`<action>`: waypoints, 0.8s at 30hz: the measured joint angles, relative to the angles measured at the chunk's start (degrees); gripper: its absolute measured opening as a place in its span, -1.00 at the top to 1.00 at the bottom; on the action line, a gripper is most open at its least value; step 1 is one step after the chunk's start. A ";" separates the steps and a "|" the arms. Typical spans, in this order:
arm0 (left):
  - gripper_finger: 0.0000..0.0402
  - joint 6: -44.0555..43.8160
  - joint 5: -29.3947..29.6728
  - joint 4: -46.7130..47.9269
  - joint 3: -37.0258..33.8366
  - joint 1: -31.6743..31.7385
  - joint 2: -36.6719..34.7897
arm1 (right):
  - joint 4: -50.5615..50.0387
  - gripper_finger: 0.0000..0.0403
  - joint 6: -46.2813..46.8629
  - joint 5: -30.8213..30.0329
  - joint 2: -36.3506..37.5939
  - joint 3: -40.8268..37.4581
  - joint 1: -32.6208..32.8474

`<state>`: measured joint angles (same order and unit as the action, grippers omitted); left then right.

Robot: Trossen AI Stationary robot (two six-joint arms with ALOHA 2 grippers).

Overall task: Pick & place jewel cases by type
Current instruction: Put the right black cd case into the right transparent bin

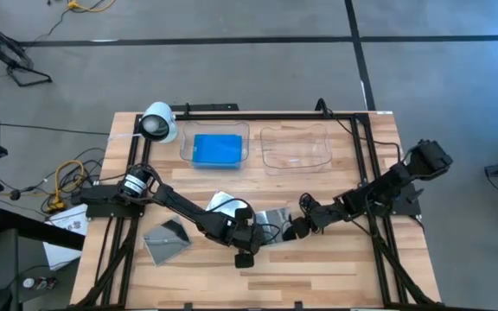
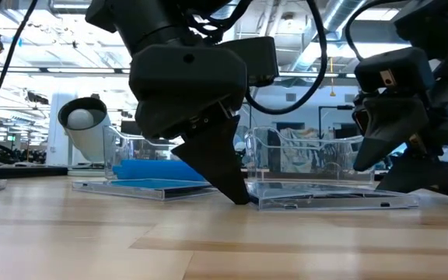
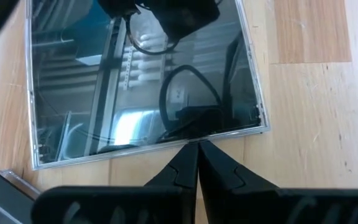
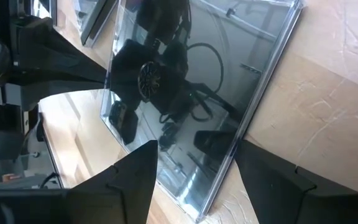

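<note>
A clear jewel case with a dark, mirror-like inside (image 1: 271,217) lies flat on the table between my two grippers. My left gripper (image 1: 258,231) is shut, tips down at the case's left edge (image 2: 243,196). My right gripper (image 1: 294,226) is open at the case's right end, one finger on each side of a corner of it (image 4: 194,186). Another clear case (image 1: 164,239) lies flat near the left edge, and one more (image 1: 221,203) shows partly under the left arm. A bright blue case (image 1: 219,149) lies in the left tray. My left gripper's shut fingertips (image 3: 197,149) meet the middle of one edge of the clear case (image 3: 188,138), slanting down from the table's left side. The case stays flat on the table. My right gripper's fingers (image 4: 135,174) straddle the case's corner; I cannot tell whether they touch it.
Two clear rounded trays stand at the far side, the left one (image 1: 187,138) with the blue case, the right one (image 1: 296,147) with nothing seen in it. A white cylindrical camera (image 1: 158,123) sits at the far left. Black frame rails run along the table's sides.
</note>
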<state>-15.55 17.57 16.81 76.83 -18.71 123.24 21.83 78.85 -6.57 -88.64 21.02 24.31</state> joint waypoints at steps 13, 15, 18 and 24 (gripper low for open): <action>1.00 -3.70 -4.68 -9.19 -8.71 0.34 -2.54 | 0.20 -0.07 -2.87 -0.68 1.37 -0.25 1.05; 1.00 -3.67 -5.30 -9.55 -8.76 0.42 -2.56 | -0.05 -0.07 -3.97 -0.26 2.51 -0.30 1.07; 1.00 -3.53 -5.87 -10.21 -8.80 0.60 -2.56 | -2.21 -0.07 -3.45 1.14 4.11 -0.39 1.30; 1.00 -3.12 -6.82 -10.98 -8.87 1.08 -2.56 | -11.35 -0.07 3.30 1.57 6.03 0.05 2.21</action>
<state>-18.68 10.75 5.83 67.96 -17.63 120.68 10.48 82.15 -5.00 -82.61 21.07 26.53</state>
